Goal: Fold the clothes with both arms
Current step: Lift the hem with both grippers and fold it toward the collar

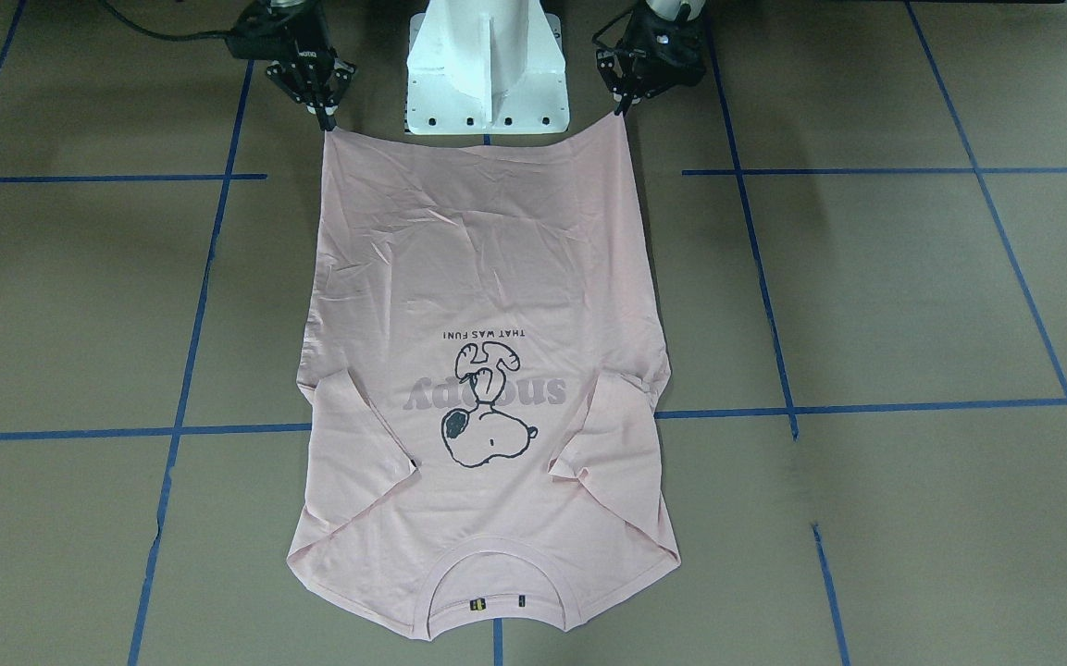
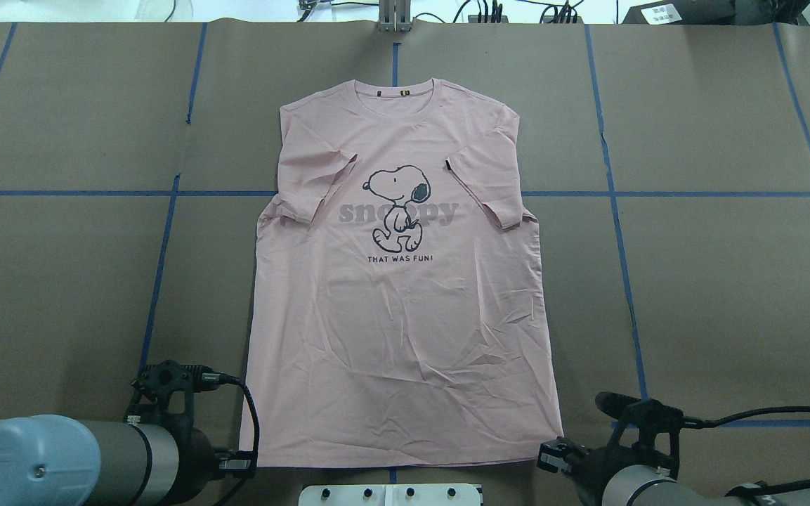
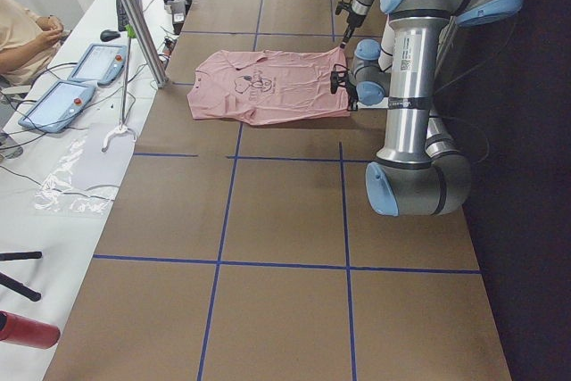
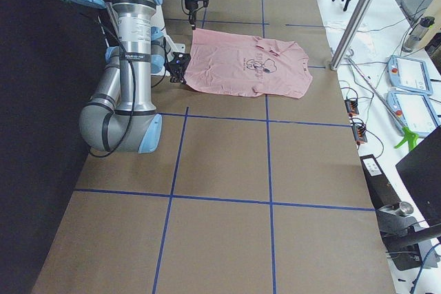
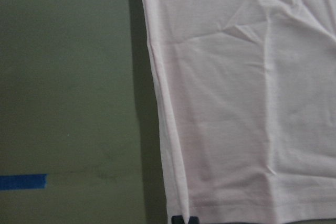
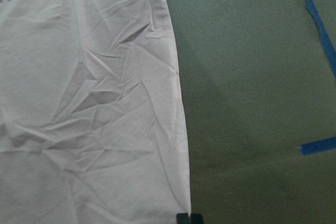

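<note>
The clothes are one pale pink T-shirt (image 1: 487,277) (image 2: 405,337) lying flat with the dog print up, both sleeves folded in and the neck at the far side from the robot. My left gripper (image 1: 624,109) (image 2: 239,464) is shut on the hem corner on its side. My right gripper (image 1: 326,120) (image 2: 549,457) is shut on the other hem corner. In each wrist view the dark fingertips (image 5: 185,219) (image 6: 189,218) pinch the very corner of the pink cloth (image 5: 236,103) (image 6: 79,103). Both corners are drawn into small points toward the grippers.
The white pedestal base (image 1: 487,74) stands between the two grippers, just behind the hem. Brown paper with blue tape lines (image 1: 755,277) covers the table. At the far side are a metal pole (image 3: 134,15), tablets (image 3: 53,100) and a seated person (image 3: 18,37).
</note>
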`<control>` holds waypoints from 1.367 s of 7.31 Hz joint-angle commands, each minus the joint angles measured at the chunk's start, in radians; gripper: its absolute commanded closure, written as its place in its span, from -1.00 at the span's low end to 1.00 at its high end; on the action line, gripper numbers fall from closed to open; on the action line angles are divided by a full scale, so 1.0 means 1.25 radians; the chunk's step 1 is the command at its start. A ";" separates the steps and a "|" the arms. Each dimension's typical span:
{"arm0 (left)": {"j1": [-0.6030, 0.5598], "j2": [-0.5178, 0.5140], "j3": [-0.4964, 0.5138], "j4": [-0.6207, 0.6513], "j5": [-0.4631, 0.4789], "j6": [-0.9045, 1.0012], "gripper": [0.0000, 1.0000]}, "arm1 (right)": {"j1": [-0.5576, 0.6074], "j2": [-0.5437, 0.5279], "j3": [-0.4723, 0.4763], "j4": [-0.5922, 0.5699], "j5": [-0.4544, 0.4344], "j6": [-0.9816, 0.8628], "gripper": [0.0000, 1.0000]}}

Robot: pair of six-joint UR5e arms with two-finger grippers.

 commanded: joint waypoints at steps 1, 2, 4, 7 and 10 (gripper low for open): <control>-0.067 -0.101 -0.179 0.254 -0.089 0.032 1.00 | 0.022 0.019 0.244 -0.230 0.092 -0.018 1.00; -0.137 -0.188 -0.231 0.378 -0.154 0.034 1.00 | 0.062 0.062 0.301 -0.304 0.170 -0.018 1.00; -0.202 -0.246 -0.227 0.428 -0.197 0.090 1.00 | 0.146 0.103 0.298 -0.332 0.219 -0.087 1.00; -0.345 -0.300 -0.052 0.421 -0.195 0.289 1.00 | 0.360 0.291 0.108 -0.337 0.295 -0.286 1.00; -0.473 -0.341 0.138 0.303 -0.196 0.378 1.00 | 0.572 0.401 -0.153 -0.290 0.369 -0.462 1.00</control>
